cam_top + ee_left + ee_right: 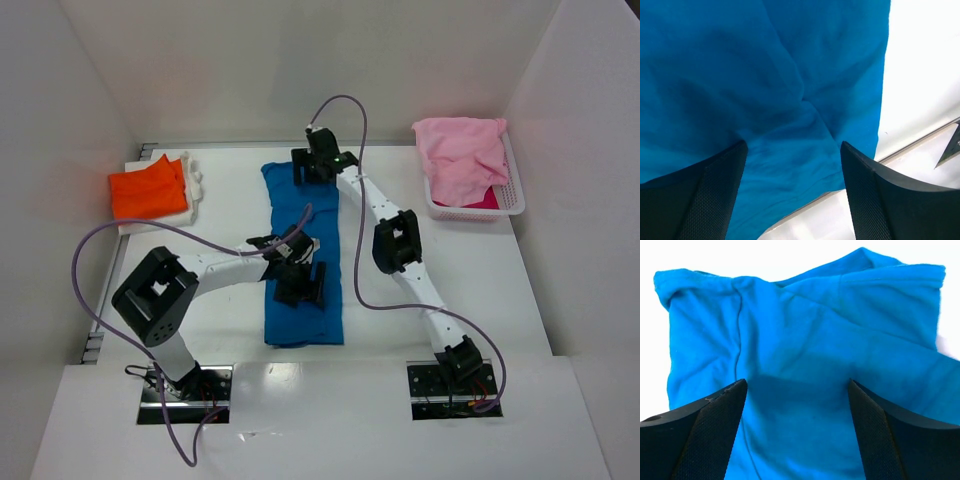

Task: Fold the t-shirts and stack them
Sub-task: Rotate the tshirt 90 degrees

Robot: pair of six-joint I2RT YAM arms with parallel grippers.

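As blue tee (290, 205) lies flat, pink tee (460, 155) (in basket (470, 212)) sits apart.

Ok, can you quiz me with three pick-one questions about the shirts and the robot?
1. Where is the pink t-shirt? A) in the white basket B) on the floor C) on a chair
2. Which colour t-shirt lies below the right end effector? A) orange B) green C) blue
3. The left end effector is: A) shut B) open C) holding a sock

1 A, heaped in the basket; 2 C, the right wrist view shows the blue t-shirt; 3 B, its jaws stand wide apart.
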